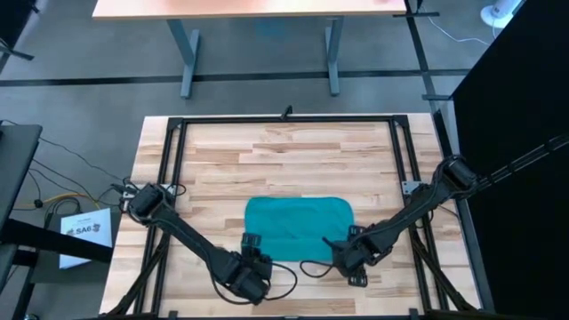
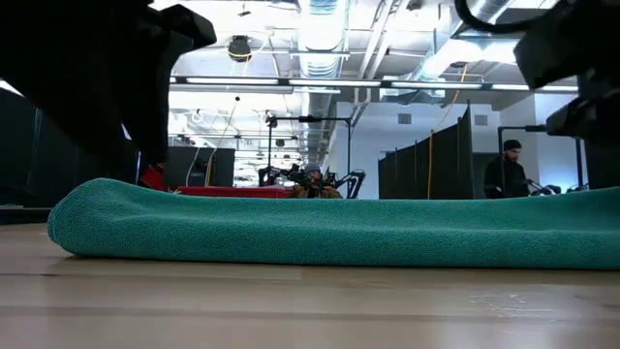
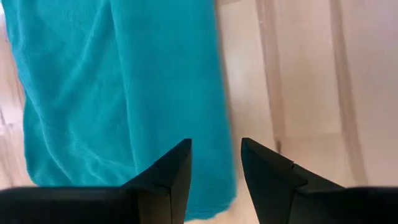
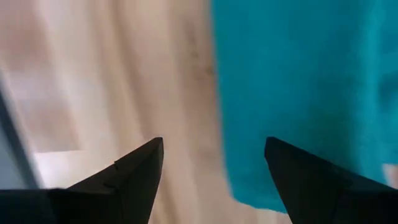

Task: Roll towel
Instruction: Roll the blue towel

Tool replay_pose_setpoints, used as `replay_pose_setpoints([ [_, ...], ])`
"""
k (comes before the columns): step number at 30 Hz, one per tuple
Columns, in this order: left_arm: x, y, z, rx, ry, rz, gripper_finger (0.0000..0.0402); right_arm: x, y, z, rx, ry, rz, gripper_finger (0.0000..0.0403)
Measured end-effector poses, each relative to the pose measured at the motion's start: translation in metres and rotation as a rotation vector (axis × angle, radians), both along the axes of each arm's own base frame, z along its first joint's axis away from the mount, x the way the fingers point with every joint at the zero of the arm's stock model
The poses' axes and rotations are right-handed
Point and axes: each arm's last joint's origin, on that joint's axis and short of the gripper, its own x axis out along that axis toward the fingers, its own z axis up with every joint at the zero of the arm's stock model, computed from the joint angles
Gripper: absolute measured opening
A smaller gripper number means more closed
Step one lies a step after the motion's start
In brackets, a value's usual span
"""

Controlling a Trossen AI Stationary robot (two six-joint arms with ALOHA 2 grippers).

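High view shows us the towel lying flat and unrolled on the bench; left tool and right tool, both released, flank its near edge.

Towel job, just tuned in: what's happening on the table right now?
The teal towel lies on the wooden table, folded or loosely rolled, with a rounded edge in the low view. Both arms sit at its near edge: the left gripper by the left corner, the right gripper by the right. Both have their fingers open and hold nothing.
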Motion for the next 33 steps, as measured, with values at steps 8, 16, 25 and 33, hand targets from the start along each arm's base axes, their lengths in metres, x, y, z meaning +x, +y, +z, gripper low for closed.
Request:
replay_pose_setpoints([
  [8,0.006,0.001,-0.012,-0.065,-0.042,0.008,0.0124,0.002,-0.001,-0.003,-0.040,-0.024,0.008,0.0270],
  [16,0.006,0.004,-0.015,-0.065,-0.032,0.014,0.0124,0.003,-0.006,-0.010,-0.060,-0.045,0.017,0.0269],
  [25,-0.004,0.018,-0.041,-0.036,0.014,0.085,0.0124,-0.002,-0.012,-0.022,-0.070,-0.033,0.011,0.0269],
  [33,-0.004,0.021,-0.050,-0.056,-0.023,0.112,0.0124,0.001,-0.011,-0.021,-0.053,-0.066,0.029,0.0269],
])
